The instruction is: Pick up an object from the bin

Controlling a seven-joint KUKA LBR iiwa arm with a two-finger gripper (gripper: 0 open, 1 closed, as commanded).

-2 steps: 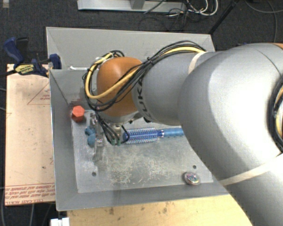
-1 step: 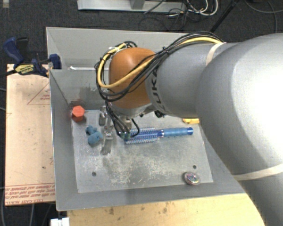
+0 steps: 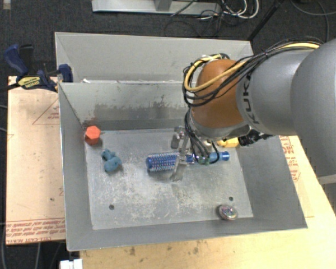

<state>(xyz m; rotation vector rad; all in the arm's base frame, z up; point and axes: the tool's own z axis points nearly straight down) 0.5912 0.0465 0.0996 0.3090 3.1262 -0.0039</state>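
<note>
The claw [image 3: 180, 160] hangs low over the middle of the bin [image 3: 157, 206], spread, with one finger [image 3: 178, 174] on the near side of a blue brush [image 3: 162, 162] and the other seemingly on its far side, though the orange wrist cover shades that part. It straddles the brush where the bristled head meets the handle, likely because that narrow neck fits between the jaws better than the wide head. The brush lies flat on the floor, head to the left and handle running right under the wrist, so a pinch across it should meet it squarely. Well apart to the left sit a blue lump [image 3: 111, 162] and an orange cube [image 3: 92, 134] by the wall; a small disc [image 3: 228, 212] rests near the front right corner, all clear of the claw
</note>
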